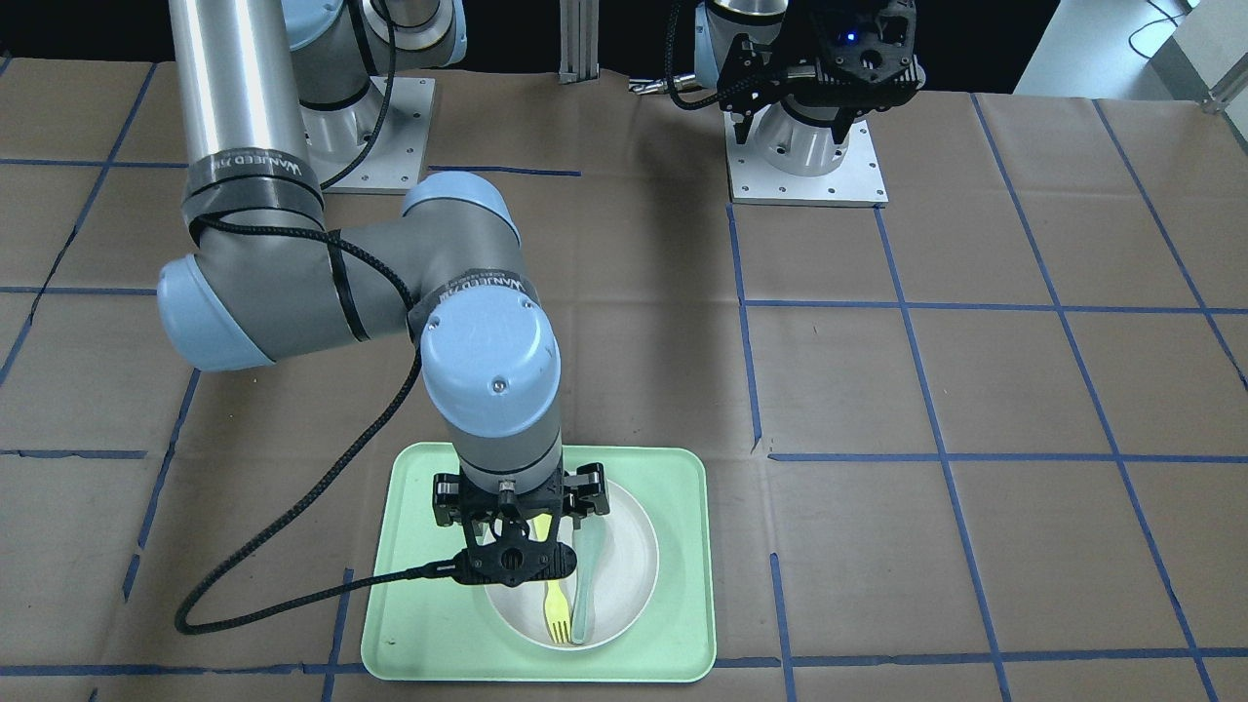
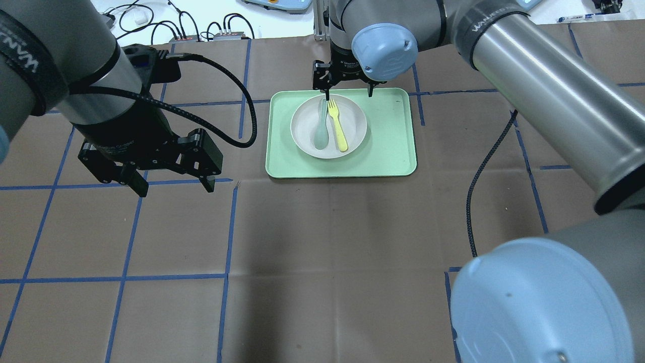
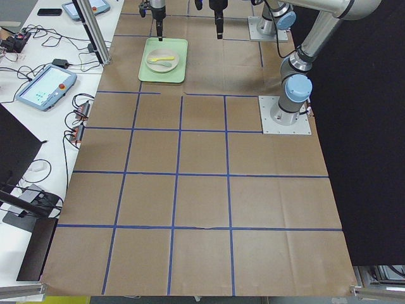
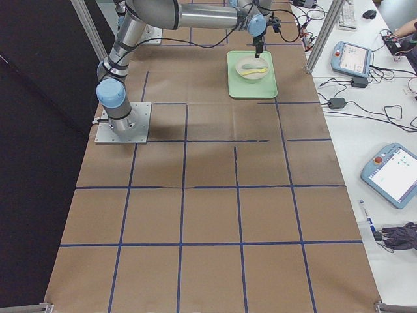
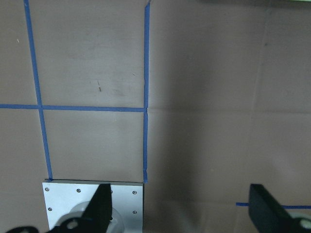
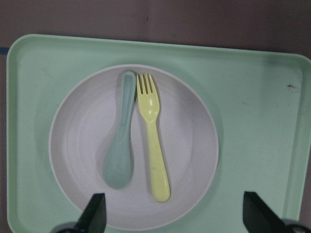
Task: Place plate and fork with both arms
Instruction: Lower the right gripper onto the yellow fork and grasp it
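We are noting the fork (image 2: pixel 337 126) lying in the plate (image 2: pixel 355 126), below the right pincer (image 2: pixel 348 91), gaping wide and empty; the fork's long axis is crossing the finger line. Left pincer (image 2: pixel 174 187), also wide, well apart.

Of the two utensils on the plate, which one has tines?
The pale yellow fork; the teal-grey spoon beside it ends in a smooth rounded bowl instead.

Table (image 1: pixel 975 390) viewed steeply from operators' side, from behind robot, distantly from both ends. Right wrist camera aimed straight down, close, at plate (image 6: pixel 189 145) on tray (image 6: pixel 262 121), shared by five views. Left wrist camera pointed down at base plate (image 5: pixel 129 213).
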`<action>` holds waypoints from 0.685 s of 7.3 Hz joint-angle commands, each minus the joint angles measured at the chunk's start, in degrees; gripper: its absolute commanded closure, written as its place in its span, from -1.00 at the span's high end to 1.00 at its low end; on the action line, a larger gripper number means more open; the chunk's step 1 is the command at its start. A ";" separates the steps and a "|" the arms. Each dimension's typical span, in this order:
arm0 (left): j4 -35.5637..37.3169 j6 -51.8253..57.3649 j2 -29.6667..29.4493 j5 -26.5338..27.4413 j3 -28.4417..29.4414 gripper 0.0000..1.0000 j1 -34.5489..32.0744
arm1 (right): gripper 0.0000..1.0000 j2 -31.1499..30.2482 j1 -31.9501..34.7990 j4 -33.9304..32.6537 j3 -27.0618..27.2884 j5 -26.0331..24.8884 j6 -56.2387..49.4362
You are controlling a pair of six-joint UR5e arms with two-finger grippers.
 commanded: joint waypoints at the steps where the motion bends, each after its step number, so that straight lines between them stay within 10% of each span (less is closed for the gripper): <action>1: 3.37 1.93 -0.55 0.07 -0.84 1.00 0.06 | 0.99 3.85 0.16 -0.35 -0.56 -0.12 0.01; 3: 6.63 4.58 -0.99 0.07 -1.55 1.00 0.06 | 0.97 4.82 0.33 -4.44 2.51 -0.04 0.10; 5: 6.64 4.67 -0.99 0.16 -1.63 1.00 0.14 | 0.37 6.49 0.25 -6.50 3.14 0.05 0.10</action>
